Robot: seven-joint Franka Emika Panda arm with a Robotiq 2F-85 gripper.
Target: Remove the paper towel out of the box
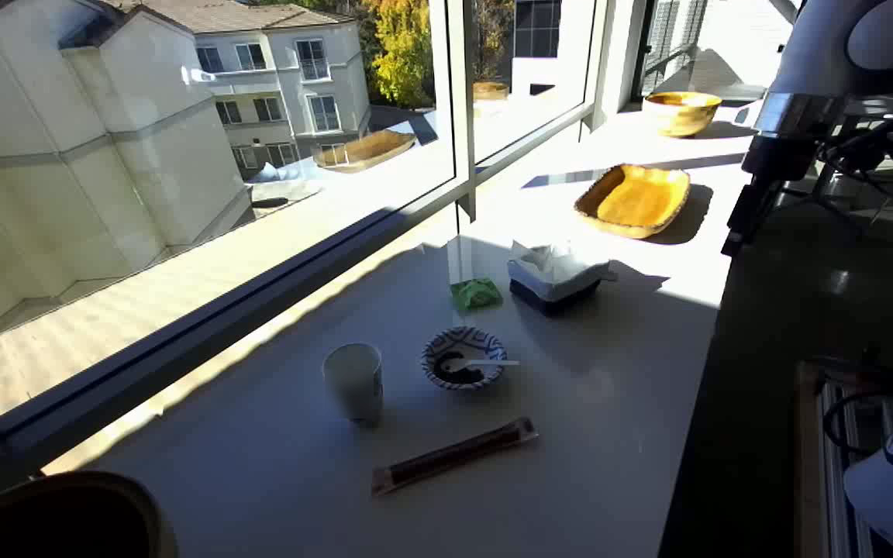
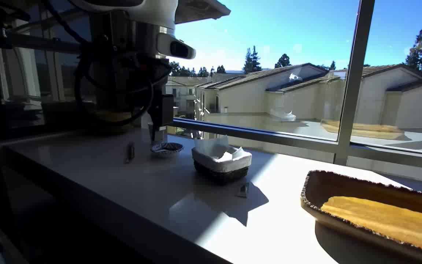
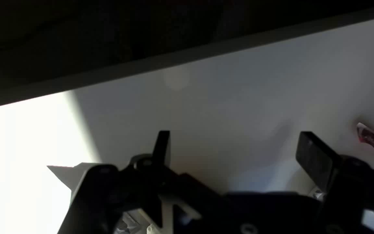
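The box [image 1: 559, 298] is a small dark basket with a whitish cloth-like lining over its rim; it also shows in an exterior view [image 2: 221, 176]. The paper towel [image 1: 563, 262] is a thin white sheet inside the box, with corners standing above the rim; it also rises there in an exterior view [image 2: 209, 146]. My gripper [image 1: 735, 232] hangs above the table's edge side, apart from the box; its dark finger also shows in an exterior view [image 2: 156, 126]. In the wrist view the gripper [image 3: 234, 139] is open, with nothing between its fingers. The wrist view's lower part is mostly hidden by the gripper.
A green packet [image 1: 477, 294] lies beside the box. A patterned bowl [image 1: 462, 380] with a white spoon, a paper cup [image 1: 353, 380] and a wrapped stick [image 1: 454, 456] stand nearer. A wooden tray [image 1: 636, 198] and a round bowl [image 1: 681, 115] are farther. The window frame [image 2: 262, 135] borders the table.
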